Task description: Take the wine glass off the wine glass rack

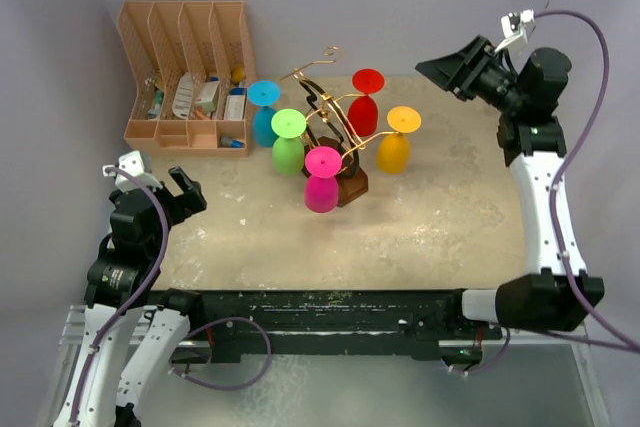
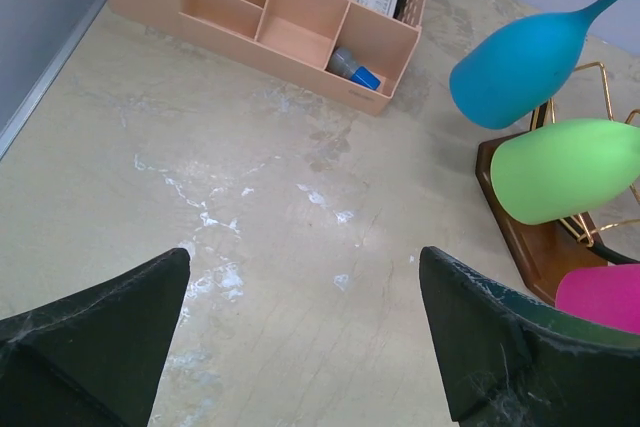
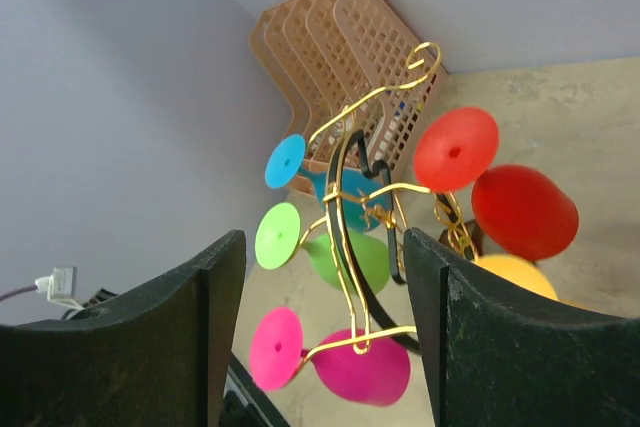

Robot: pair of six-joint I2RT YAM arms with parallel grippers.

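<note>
Our left gripper (image 1: 186,193) is held well above the table at 8 o'clock from the rack, its black fingers spread wide with nothing between them. Our right gripper (image 1: 442,68) is likewise parted and empty, raised at 2 o'clock and facing the rack. We work on a beige, mottled tabletop (image 1: 440,227) marked with pale scuffs and closed in by plain lilac-grey walls (image 1: 60,67). Near its middle stands the gold wire wine glass rack with curled scroll arms (image 1: 330,107), set on a dark brown rectangular wooden base (image 1: 354,185). From overhead we see the base's long axis running from 11 o'clock to 5 o'clock. Five opaque glasses hang from the arms bowl-down, foot discs uppermost and stems roughly upright: the blue wine glass (image 1: 264,115) at 10 o'clock, the green wine glass (image 1: 288,145) at 8, the pink wine glass (image 1: 321,182) at 6, the red wine glass (image 1: 365,107) at 1 and the yellow wine glass (image 1: 394,145) at 3. A tan slotted desk organiser (image 1: 185,57) holding small packets sits at 10 o'clock, just beyond the blue glass. The blue and green glasses hang nearest our left gripper, while the red and yellow ones hang on our right gripper's side.
</note>
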